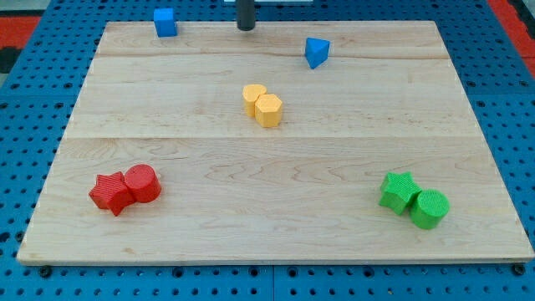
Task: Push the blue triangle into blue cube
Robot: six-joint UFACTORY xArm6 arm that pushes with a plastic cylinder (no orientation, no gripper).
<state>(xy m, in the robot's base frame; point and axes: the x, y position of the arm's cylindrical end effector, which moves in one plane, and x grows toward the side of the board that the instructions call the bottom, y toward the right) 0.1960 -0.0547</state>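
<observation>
The blue triangle [316, 52] lies near the view's top, right of centre. The blue cube [165, 22] sits at the view's top left, near the board's top edge. My tip [246, 28] stands at the view's top centre, between the two blue blocks. It is left of and slightly above the triangle, well right of the cube, touching neither.
Two yellow blocks [262, 104] sit together at the centre. A red star [110, 193] and a red cylinder [143, 183] touch at the bottom left. A green star [399, 191] and a green cylinder [430, 209] touch at the bottom right. The wooden board [267, 234] rests on blue pegboard.
</observation>
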